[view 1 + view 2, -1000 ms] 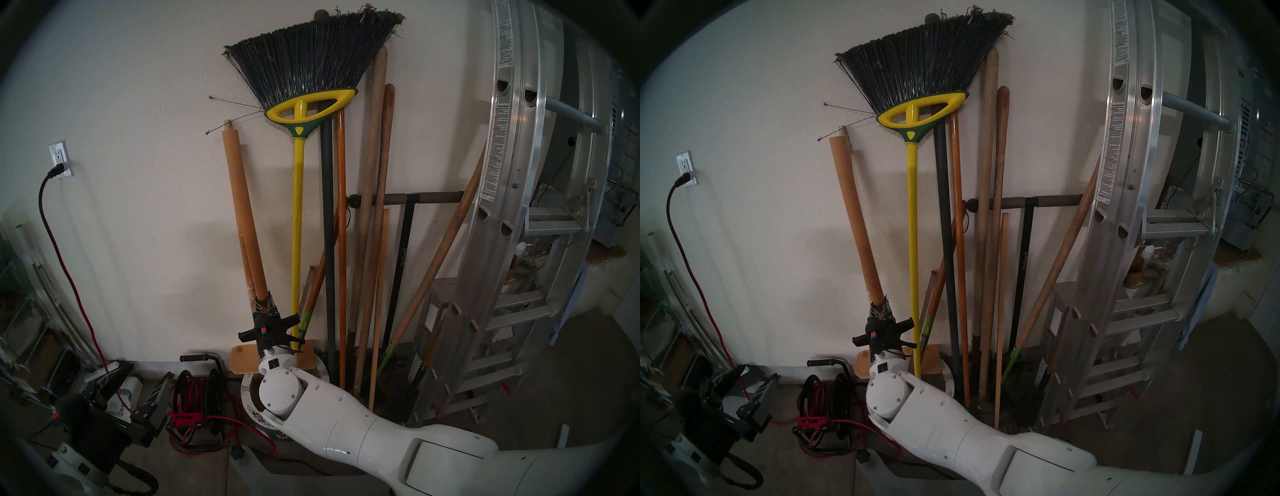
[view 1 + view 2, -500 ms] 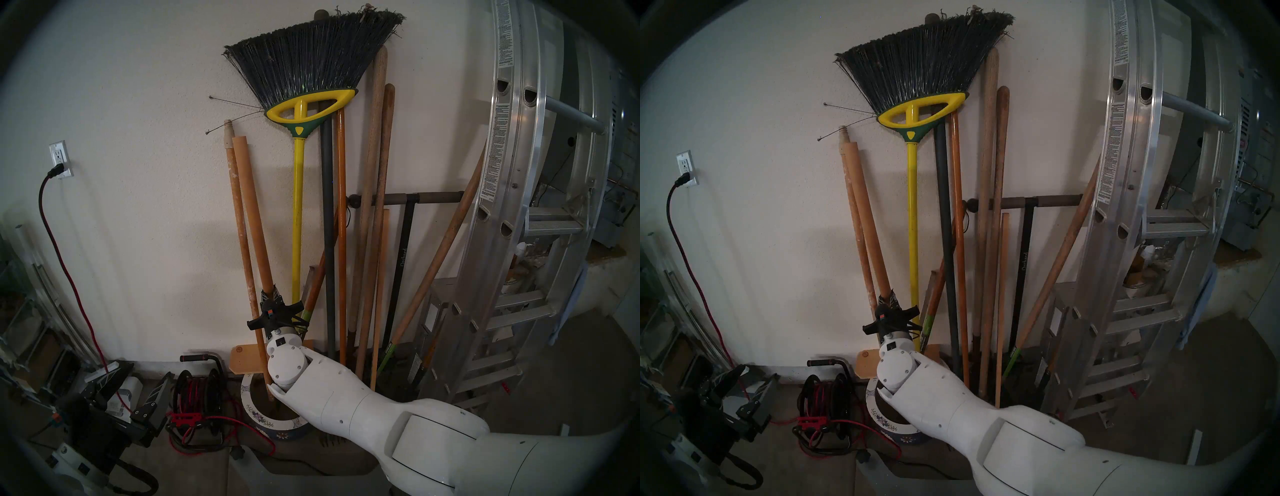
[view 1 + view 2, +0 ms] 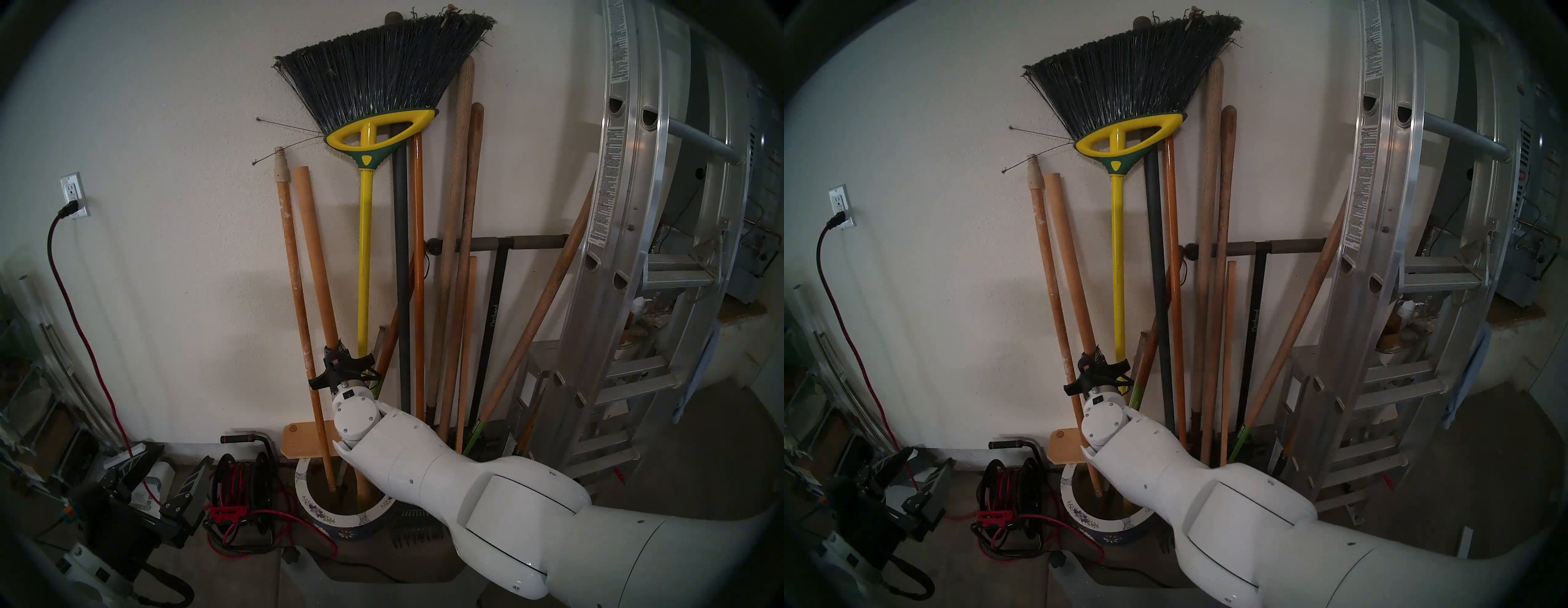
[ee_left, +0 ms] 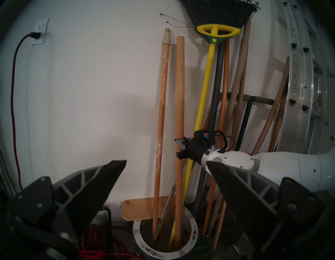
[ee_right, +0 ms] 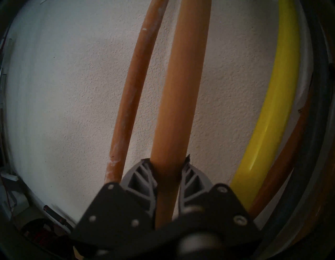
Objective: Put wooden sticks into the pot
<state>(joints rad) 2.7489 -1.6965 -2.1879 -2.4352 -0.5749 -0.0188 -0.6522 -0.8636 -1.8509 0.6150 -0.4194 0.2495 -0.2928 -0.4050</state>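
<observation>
- Garage wall [image 3: 169,297], tools leaning vs it.
- Pot [image 4: 194,228] on floor; speckled pole [image 4: 161,112], broom [image 4: 204,90] stand in it.
- R pincer [image 5: 169,174] pinching dowel [image 4: 179,112], foot in pot; L pincer [image 4: 165,181] spread, idle.
- Risk: let go w/ dowel off the wall, it could topple.

Count on inspection: 1 pot [image 4: 194,225]. Standing in it: 1 paint-speckled pole [image 4: 161,116], 1 plain dowel [image 4: 179,101], 1 broom [image 4: 206,78]. Also present: 1 cord reel [image 3: 244,482], 1 wall outlet [image 3: 73,193], 1 flat wooden board [image 4: 139,209], 2 grippers, left gripper [image 4: 165,164] and right gripper [image 5: 169,163].
</observation>
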